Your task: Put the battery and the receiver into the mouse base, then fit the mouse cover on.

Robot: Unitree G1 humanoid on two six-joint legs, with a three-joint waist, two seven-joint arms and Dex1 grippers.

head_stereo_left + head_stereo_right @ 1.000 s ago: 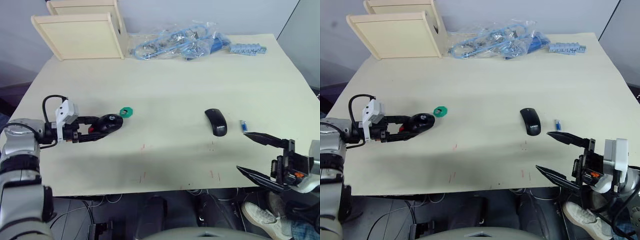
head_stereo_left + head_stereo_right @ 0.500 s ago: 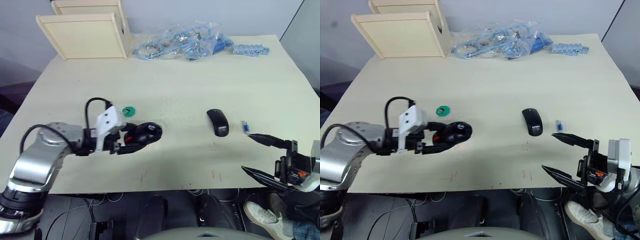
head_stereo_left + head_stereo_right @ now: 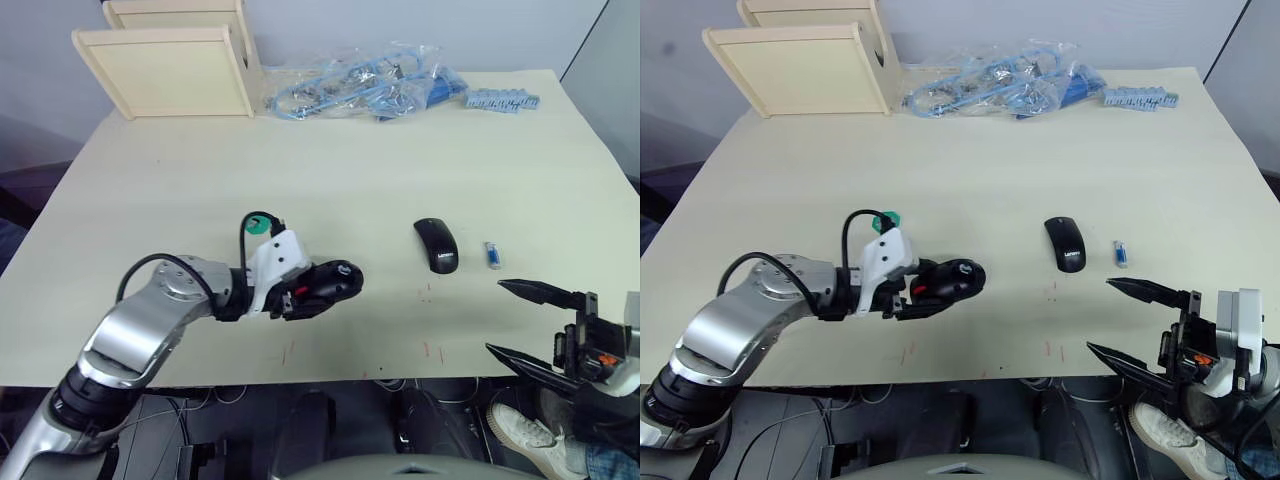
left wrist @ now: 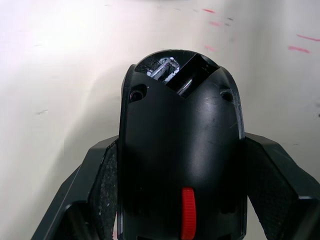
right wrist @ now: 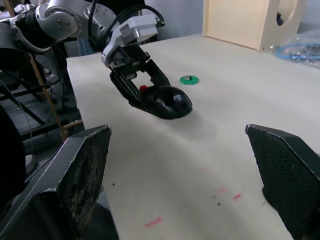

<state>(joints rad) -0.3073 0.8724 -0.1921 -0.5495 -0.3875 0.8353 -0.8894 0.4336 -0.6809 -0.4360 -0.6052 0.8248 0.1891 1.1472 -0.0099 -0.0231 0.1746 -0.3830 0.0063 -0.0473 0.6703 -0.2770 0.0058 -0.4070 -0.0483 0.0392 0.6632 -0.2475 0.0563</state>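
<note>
Your left pincer (image 3: 338, 283) is clamped on the mouse base (image 3: 325, 284), one finger on each flank, holding it low over the surface (image 3: 400, 160) near the front edge; in the left wrist view you see its black shell, the red wheel (image 4: 187, 219) and an open compartment at the far end; the mouse cover (image 3: 435, 244) lies flat on the surface well to the right of it, and the battery (image 3: 491, 254) lies just beside the cover on its right; your right pincer (image 3: 530, 325) hangs off the front right edge with its fingers wide apart, gripping nothing; a green disc (image 3: 258, 225) lies behind your left wrist.
</note>
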